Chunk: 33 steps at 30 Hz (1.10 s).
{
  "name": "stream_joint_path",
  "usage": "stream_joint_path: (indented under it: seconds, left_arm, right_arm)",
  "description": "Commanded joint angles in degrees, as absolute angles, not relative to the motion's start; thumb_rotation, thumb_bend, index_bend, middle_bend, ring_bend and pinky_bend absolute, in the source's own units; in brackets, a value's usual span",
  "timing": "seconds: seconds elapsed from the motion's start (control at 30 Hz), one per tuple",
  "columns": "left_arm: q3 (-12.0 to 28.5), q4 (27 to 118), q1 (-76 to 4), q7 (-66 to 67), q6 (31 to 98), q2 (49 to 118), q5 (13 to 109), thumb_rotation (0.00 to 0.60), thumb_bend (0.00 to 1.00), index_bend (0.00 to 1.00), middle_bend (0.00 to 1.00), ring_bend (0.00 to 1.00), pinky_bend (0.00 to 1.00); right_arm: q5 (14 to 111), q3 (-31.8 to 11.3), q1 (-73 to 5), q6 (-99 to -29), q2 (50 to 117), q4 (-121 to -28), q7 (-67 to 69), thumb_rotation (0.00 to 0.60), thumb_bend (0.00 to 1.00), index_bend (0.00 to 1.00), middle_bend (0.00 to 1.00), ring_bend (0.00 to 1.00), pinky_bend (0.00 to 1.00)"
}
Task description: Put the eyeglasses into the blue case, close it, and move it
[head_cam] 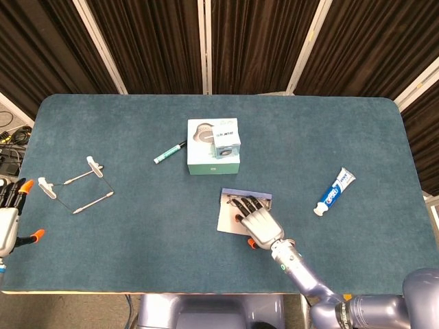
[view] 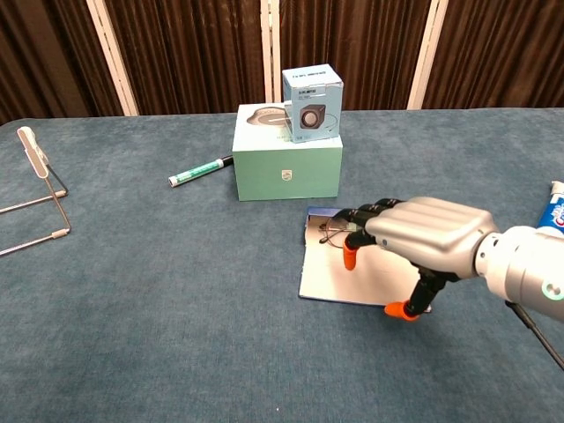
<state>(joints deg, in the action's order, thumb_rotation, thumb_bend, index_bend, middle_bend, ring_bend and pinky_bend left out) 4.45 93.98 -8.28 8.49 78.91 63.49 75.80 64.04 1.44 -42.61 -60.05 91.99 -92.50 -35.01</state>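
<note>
Hovering over the open blue case [head_cam: 236,216], right hand [head_cam: 259,221] fingers [view: 368,215] spread, seemingly holding nothing. Eyeglasses [view: 337,233] at 12 o'clock are light and fragile; lift the flap by its edge.

The right hand [view: 429,236] is showing a smooth silver-grey shell, black fingers [view: 363,213] and bright orange tips. A glossy silver-lilac arm [head_cam: 302,274] is running behind it, jointed by a dark ring. The left hand [head_cam: 7,223] is showing pale plating with orange tips too.
</note>
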Motion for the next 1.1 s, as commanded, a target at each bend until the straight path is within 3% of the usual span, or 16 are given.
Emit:
stream_joint_path:
  seconds: [0.03,1.1]
  left_arm:
    - [4.49,93.90,-8.31,8.50,78.85,63.52,75.72,0.600,0.00,0.00,0.00,0.00,0.00]
    - [4.74,93.43,-8.61,8.33,78.04,63.61,74.81,0.600,0.00,0.00,0.00,0.00,0.00]
  right_arm:
    - [65.09,1.65,-42.28,-59.76,92.87,-91.40,-34.78,0.600,0.20,0.37,0.00,0.00,0.00]
    - [71.38,0.00,-40.55,-58.36,98.43,-80.61,-34.69,0.600,0.21,0.38,0.00,0.00,0.00]
